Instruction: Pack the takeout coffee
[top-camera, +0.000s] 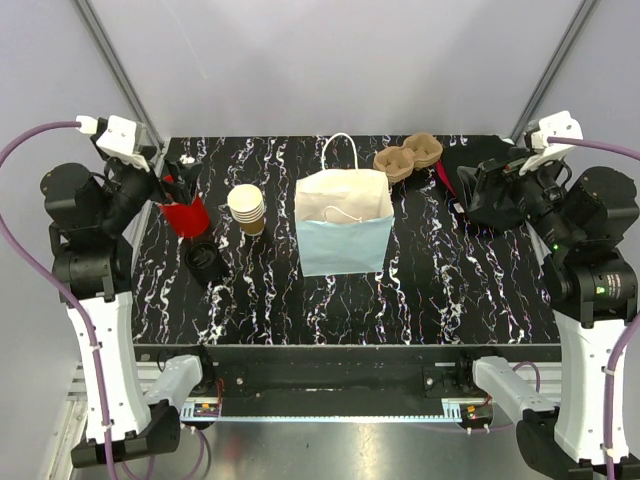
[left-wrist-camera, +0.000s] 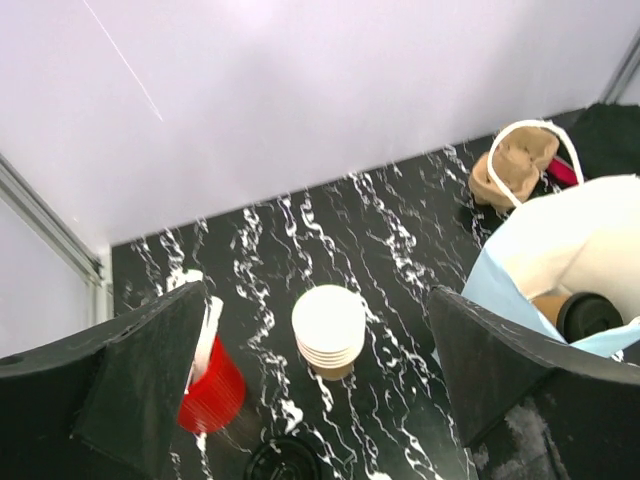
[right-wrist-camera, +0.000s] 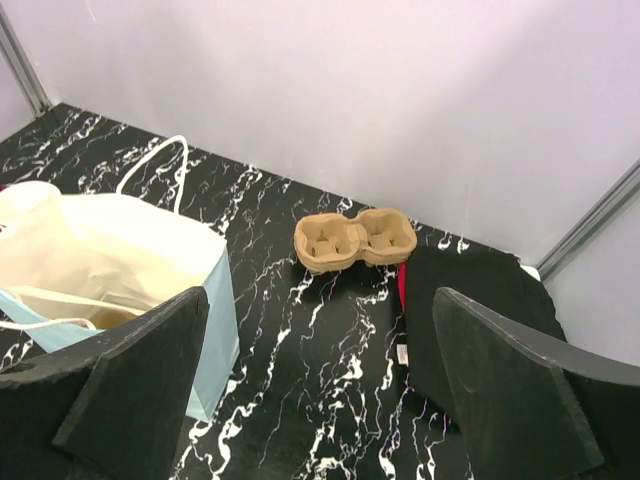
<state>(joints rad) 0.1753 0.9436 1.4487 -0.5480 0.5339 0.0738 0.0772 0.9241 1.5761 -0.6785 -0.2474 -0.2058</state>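
The takeout coffee (left-wrist-camera: 586, 314), a tan paper cup with a black lid on it, stands inside the white and pale-blue paper bag (left-wrist-camera: 560, 240). From above, the bag (top-camera: 344, 228) stands upright at the table's middle and its walls hide the cup. My left gripper (left-wrist-camera: 320, 400) hangs open and empty at the back left, above the stack of nested tan cups (left-wrist-camera: 328, 329). My right gripper (right-wrist-camera: 320, 400) is open and empty at the back right, apart from the bag (right-wrist-camera: 120, 250).
A red cup (top-camera: 186, 216) stands at the left with a pile of black lids (top-camera: 205, 259) in front of it. The brown pulp carrier (top-camera: 408, 156) lies at the back right beside a black cloth (right-wrist-camera: 470, 310). The cup stack (top-camera: 246, 208) is left of the bag.
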